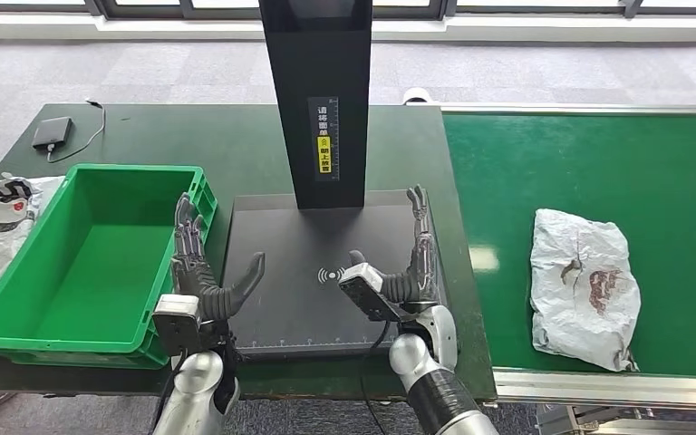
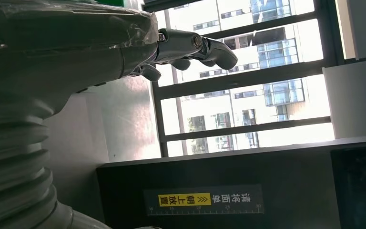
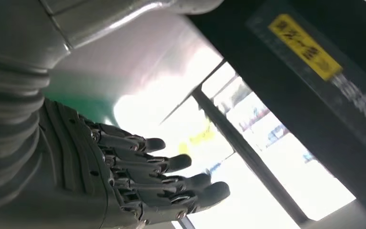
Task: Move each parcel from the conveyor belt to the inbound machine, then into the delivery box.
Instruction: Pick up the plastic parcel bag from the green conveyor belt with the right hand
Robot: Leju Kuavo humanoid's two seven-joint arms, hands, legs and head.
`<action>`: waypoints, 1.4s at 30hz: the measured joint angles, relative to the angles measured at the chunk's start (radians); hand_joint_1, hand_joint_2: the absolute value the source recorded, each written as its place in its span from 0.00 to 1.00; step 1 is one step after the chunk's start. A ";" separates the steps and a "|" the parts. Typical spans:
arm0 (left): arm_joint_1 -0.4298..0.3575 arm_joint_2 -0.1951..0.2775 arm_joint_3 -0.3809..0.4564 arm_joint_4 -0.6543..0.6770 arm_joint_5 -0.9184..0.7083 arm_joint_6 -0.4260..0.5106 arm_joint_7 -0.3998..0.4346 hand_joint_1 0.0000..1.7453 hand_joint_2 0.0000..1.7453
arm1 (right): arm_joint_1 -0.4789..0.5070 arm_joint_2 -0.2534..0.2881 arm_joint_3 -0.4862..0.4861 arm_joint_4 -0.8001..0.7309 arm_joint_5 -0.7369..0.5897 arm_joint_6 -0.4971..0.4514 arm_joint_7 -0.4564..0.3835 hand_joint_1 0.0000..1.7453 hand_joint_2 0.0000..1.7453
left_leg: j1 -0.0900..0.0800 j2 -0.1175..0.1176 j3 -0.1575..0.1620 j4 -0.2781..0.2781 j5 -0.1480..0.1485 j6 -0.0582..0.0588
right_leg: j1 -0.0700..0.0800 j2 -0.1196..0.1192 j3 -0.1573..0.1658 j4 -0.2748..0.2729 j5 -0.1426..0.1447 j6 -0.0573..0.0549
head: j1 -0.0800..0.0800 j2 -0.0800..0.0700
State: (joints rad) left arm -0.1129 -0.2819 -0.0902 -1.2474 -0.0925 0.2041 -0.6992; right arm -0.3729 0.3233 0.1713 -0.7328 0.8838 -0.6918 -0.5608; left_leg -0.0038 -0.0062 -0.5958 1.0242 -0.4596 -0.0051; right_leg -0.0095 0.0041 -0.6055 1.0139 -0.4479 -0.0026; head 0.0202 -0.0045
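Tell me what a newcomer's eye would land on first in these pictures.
First the bright green delivery box on the robot's left, with nothing in it, beside the black inbound machine and its tall column in the middle. Next, the crumpled white parcel lying alone on the green conveyor belt to the right. The left hand and right hand hover open over the machine's plate, holding nothing.

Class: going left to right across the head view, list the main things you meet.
White bags → green delivery box → left robot hand → inbound machine → right robot hand → conveyor belt → parcel.
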 joint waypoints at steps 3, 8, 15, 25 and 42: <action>0.002 0.000 0.004 -0.003 0.001 -0.005 0.000 0.00 1.00 | 0.015 0.003 -0.187 -0.091 0.463 -0.006 0.165 0.00 1.00 | 0.000 -0.004 -0.001 0.000 0.000 0.000 | 0.000 -0.003 0.001 0.000 0.000 0.000 | 0.000 0.000; 0.004 -0.001 0.012 -0.010 0.008 -0.009 0.000 0.00 1.00 | 0.029 0.003 -0.352 -0.191 0.615 -0.010 0.260 0.00 1.00 | 0.000 -0.002 -0.001 0.000 0.000 0.000 | 0.000 -0.002 0.000 0.000 0.000 0.000 | 0.000 0.000; 0.017 -0.001 0.042 -0.024 0.021 -0.020 0.000 0.00 1.00 | 0.046 -0.055 -0.390 -0.269 0.638 -0.010 0.531 0.00 1.00 | 0.000 -0.001 0.000 0.000 0.000 0.000 | 0.000 -0.001 0.000 0.000 0.000 0.000 | 0.000 0.000; 0.036 -0.003 0.086 -0.058 0.027 -0.039 0.000 0.00 1.00 | 0.046 -0.144 -0.392 -0.286 0.638 -0.009 0.624 0.00 1.00 | 0.000 0.000 0.000 0.000 0.000 0.000 | 0.000 0.000 0.000 0.000 0.000 0.000 | 0.000 0.000; 0.048 -0.006 0.135 -0.087 0.001 -0.056 0.000 0.00 1.00 | -0.084 -0.249 -0.425 0.108 0.637 0.060 0.881 0.00 1.00 | 0.000 0.000 0.000 0.000 0.000 0.000 | 0.000 0.000 0.001 0.000 0.000 0.000 | 0.000 0.000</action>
State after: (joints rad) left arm -0.0644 -0.2883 0.0446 -1.3340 -0.0916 0.1482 -0.6992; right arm -0.4567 0.0747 -0.2537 -0.6248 1.5206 -0.6317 0.3205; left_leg -0.0040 -0.0062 -0.5958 1.0241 -0.4600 -0.0049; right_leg -0.0095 0.0039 -0.6050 1.0137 -0.4480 -0.0025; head 0.0202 -0.0044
